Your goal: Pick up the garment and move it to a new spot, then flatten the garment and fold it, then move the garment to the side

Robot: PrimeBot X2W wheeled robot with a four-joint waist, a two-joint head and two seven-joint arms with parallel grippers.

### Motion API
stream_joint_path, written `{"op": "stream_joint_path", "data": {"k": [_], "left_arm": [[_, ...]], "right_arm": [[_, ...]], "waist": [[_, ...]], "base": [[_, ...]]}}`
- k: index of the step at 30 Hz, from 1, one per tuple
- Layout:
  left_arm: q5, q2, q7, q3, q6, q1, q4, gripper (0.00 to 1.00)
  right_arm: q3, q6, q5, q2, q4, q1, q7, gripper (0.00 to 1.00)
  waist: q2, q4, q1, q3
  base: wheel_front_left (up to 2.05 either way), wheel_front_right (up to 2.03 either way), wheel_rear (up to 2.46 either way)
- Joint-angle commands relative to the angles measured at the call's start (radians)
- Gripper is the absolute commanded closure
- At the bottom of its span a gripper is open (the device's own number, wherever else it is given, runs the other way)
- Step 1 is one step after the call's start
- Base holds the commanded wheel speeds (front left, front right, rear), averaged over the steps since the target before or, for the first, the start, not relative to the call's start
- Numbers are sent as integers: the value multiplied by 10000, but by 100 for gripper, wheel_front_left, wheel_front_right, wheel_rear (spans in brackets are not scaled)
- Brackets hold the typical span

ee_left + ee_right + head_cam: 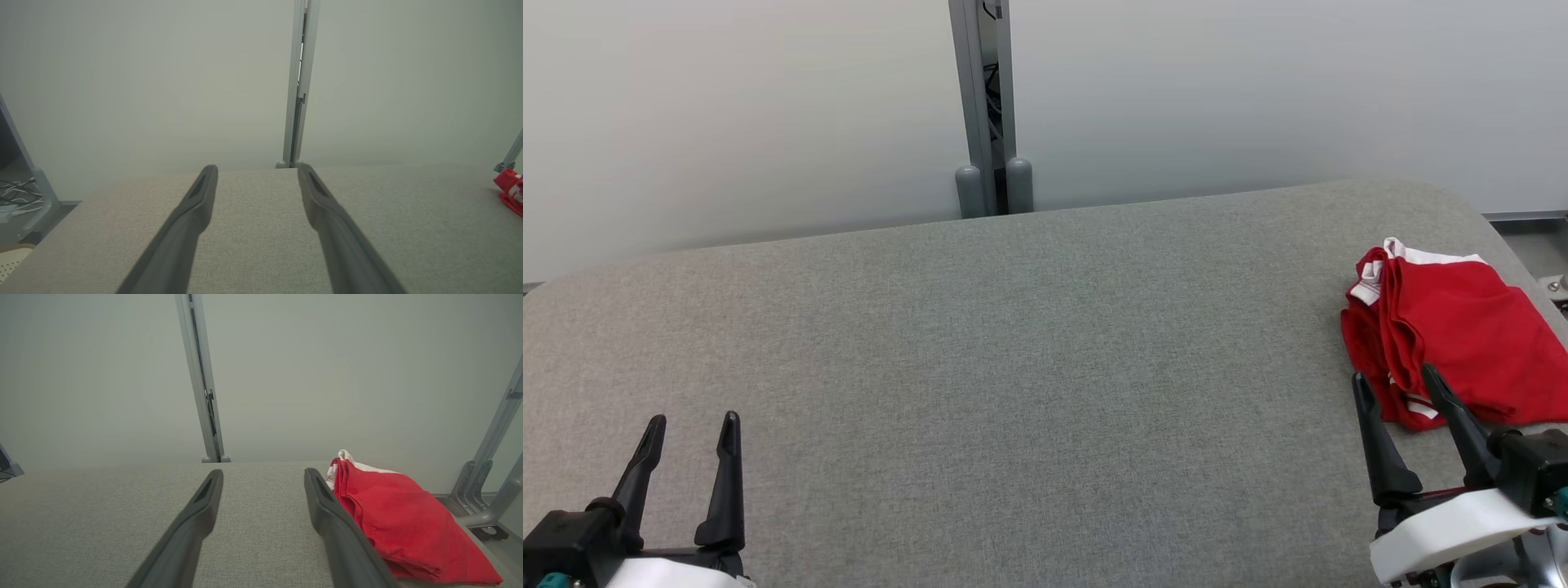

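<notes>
A red garment with white trim (pixel 1462 343) lies folded in a loose heap at the right end of the grey table (pixel 1029 351). My right gripper (pixel 1396 380) stands open just in front of the garment's near edge, its fingertips at the cloth's left corner, nothing between them. In the right wrist view the garment (pixel 400 522) lies right of the right finger, and the right gripper (pixel 263 475) is open over bare table. My left gripper (pixel 690 425) is open at the lower left, far from the garment. The left wrist view has the left gripper (pixel 257 171) open and the garment (pixel 510 190) at the far right edge.
A grey post (pixel 988 106) stands between pale wall panels behind the table. Metal frame legs (pixel 486 486) stand beyond the table's right end. Cables (pixel 16 196) lie on the floor off the left end. The table's right edge runs close to the garment.
</notes>
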Motion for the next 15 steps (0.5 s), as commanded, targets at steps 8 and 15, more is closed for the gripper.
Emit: {"op": "stream_joint_path", "data": {"k": [8, 15], "left_arm": [[-52, 66, 85, -72, 99, -18, -73, 0], [-84, 8, 52, -126, 123, -93, -28, 0]], "right_arm": [[-11, -3, 65, -3, -94, 123, 26, 0], [-76, -3, 220, -3, -50, 118, 18, 0]], "waist": [[-1, 46, 0, 25], [-1, 104, 0, 6]], "base": [[0, 0, 0], [0, 0, 0]]}}
